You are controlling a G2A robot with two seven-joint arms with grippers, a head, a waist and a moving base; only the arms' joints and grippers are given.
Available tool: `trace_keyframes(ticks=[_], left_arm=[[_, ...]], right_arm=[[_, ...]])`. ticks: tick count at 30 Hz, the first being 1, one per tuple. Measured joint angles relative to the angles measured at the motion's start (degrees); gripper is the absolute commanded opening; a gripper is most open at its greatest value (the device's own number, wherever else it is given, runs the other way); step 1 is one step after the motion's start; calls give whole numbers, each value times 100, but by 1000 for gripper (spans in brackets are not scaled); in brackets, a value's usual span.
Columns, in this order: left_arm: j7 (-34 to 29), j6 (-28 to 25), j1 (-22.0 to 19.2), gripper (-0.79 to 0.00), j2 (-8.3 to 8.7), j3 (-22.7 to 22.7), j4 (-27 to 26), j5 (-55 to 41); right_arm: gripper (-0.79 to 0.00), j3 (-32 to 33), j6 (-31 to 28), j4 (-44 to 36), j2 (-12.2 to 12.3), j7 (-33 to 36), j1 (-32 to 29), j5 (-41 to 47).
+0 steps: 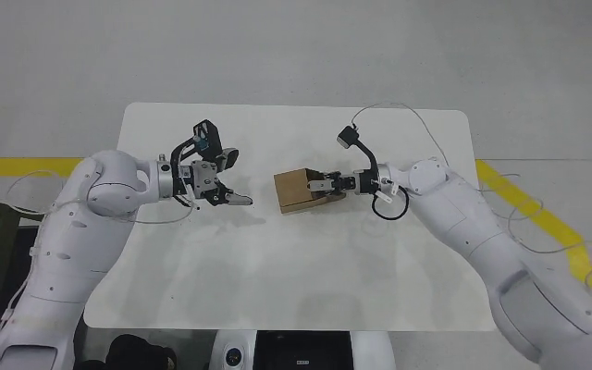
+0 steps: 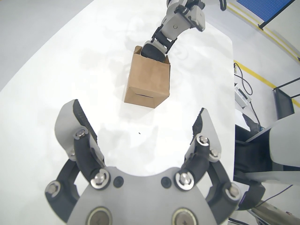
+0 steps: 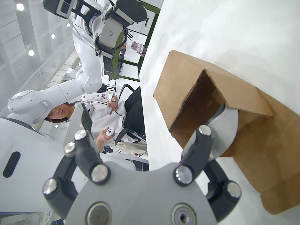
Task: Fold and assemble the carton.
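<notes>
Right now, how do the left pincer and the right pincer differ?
The left pincer hangs over the table, apart from the carton; the right pincer is at the carton. The left pincer touches nothing; the right pincer has one finger inside its open end. Both are open.

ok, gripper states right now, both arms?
Left gripper: open, empty, short of the carton.
Right gripper: open, one finger inside the carton's open end.
</notes>
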Motion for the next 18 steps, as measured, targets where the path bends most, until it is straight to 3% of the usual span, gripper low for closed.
trace_keyframes(ticks=[5,11,18], left_arm=[[827,-302,165,0,-34,9,-80,933],[1961,-308,329,0,-76,184,-376,2265],[3237,-305,393,0,-125,465,-347,3624]], right_arm=[[0,348,109,-394,235,109,-175,-14],[0,768,270,-882,498,271,-410,-25],[0,1140,415,-1467,711,416,-678,16]])
